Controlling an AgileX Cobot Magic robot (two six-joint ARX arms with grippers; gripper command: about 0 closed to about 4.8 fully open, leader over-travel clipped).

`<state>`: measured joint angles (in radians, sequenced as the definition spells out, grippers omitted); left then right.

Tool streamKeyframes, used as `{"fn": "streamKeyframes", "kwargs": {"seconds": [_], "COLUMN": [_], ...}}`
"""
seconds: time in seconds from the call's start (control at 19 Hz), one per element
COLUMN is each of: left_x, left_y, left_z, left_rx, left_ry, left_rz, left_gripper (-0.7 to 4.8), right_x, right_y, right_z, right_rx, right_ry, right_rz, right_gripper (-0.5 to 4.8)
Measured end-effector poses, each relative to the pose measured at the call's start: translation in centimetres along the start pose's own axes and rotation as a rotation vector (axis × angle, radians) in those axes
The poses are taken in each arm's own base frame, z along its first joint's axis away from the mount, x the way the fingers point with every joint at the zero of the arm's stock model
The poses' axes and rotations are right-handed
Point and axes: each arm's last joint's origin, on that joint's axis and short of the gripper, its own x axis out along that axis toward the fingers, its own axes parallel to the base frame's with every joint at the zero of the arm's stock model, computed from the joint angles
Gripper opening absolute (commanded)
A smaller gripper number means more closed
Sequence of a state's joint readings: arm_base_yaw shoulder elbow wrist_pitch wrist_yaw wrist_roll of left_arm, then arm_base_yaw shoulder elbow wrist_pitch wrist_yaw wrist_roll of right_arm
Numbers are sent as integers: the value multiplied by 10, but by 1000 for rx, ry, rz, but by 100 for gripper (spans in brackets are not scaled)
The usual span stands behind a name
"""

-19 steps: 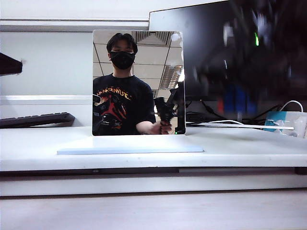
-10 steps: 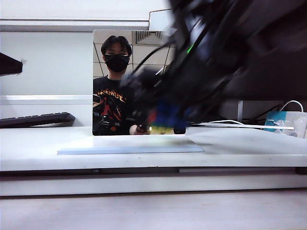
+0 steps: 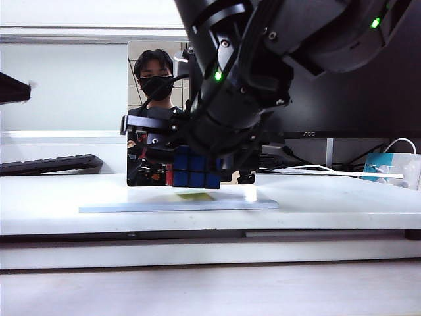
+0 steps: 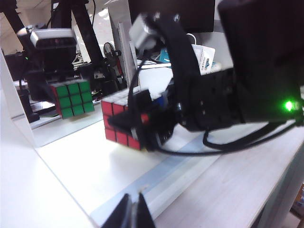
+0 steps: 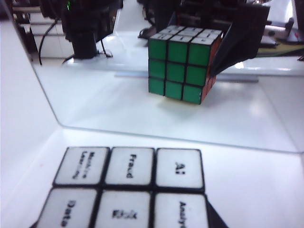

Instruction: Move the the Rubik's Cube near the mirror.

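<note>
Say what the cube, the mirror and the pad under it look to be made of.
Cube, held in the right gripper: probably glossy plastic, going by the shiny coloured tiles in a black grid; the white face carries printed words.
Mirror: frameless, glass or polished acrylic; it reflects sharply.
Pad: thin, pale and matte, maybe foam board or plastic; hard to tell.

My right arm is bulky matt black casing with rounded joint housings, small silver screws and two glowing green lamps. Loose black cables loop along its wrist. Its black two-fingered right claw (image 3: 195,170) has flat, angular fingers. My left claw (image 4: 133,214) shows only dark wedge-shaped tips.
</note>
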<state>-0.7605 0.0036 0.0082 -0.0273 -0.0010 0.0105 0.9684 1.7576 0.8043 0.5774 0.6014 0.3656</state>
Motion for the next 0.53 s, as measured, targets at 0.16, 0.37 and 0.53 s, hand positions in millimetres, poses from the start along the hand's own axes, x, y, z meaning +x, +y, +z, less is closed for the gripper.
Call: {"fn": "streamKeyframes", "kwargs": {"seconds": [0.16, 0.37, 0.53], "left_x": [0, 0, 0], "left_y": [0, 0, 0], "left_z": [0, 0, 0], "left_rx": [0, 0, 0], "left_ry": [0, 0, 0], "left_rz": [0, 0, 0], "left_gripper": [22, 22, 22], "right_x": [1, 3, 3], "right_y": [0, -1, -1], "right_z": [-1, -6, -6], "right_rx": [7, 44, 59], "right_ry": [-12, -5, -7], "right_rz": [-27, -47, -48], "right_gripper": [156, 159, 245]}}
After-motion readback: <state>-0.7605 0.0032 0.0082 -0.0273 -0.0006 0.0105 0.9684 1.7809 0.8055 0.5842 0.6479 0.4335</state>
